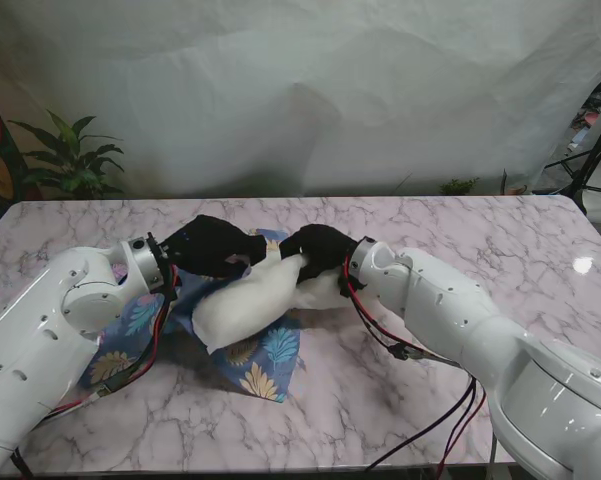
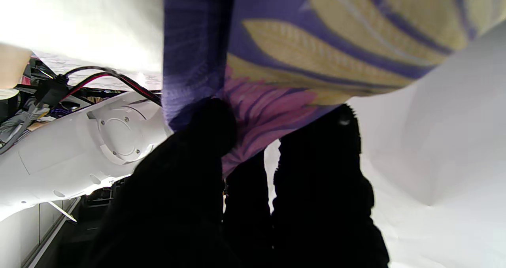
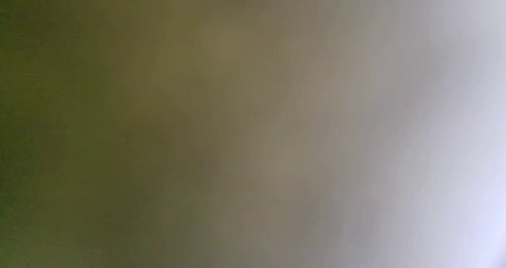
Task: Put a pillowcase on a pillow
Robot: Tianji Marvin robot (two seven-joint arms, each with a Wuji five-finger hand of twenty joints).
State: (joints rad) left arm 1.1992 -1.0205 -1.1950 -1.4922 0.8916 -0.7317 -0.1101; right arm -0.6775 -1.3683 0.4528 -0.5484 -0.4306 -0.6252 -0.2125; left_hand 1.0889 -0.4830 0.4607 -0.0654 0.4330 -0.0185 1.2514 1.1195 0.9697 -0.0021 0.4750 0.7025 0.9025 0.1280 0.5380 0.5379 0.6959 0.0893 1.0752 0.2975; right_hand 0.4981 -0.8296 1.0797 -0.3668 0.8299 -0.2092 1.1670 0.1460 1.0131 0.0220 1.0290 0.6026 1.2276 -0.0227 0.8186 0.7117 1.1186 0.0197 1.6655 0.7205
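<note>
Nearest the stand camera, two white arms, one rising from each bottom corner; cables hanging off both.

Left hand, black, reaching past the left side of the pillow; fingers pinched on the far edge of the pillowcase; thumb on one side of the cloth, other fingers on the other side, seen close in the left wrist view; purple cloth with yellow and pink leaves hanging over the fingertips there; white pillow just beside those fingers.

Right hand, black, pressed on the far right end of the pillow; fingers curled onto the white stuffing, touching it; cannot tell if truly gripping or only pushing; right wrist view all blur, only green-brown and grey, nothing to make out.

Pillow between the two hands, lying across the pillowcase, white and puffy, slanting from near the left arm up to the right fingers; mostly bare, not inside the cloth.

Pillowcase rumpled under the pillow, partly lifted by the left hand, blue with leaves, a corner sticking out nearer to me than both hands; touching the marble table.

Fingertips of both hands almost meeting over the pillow's far edge.
</note>
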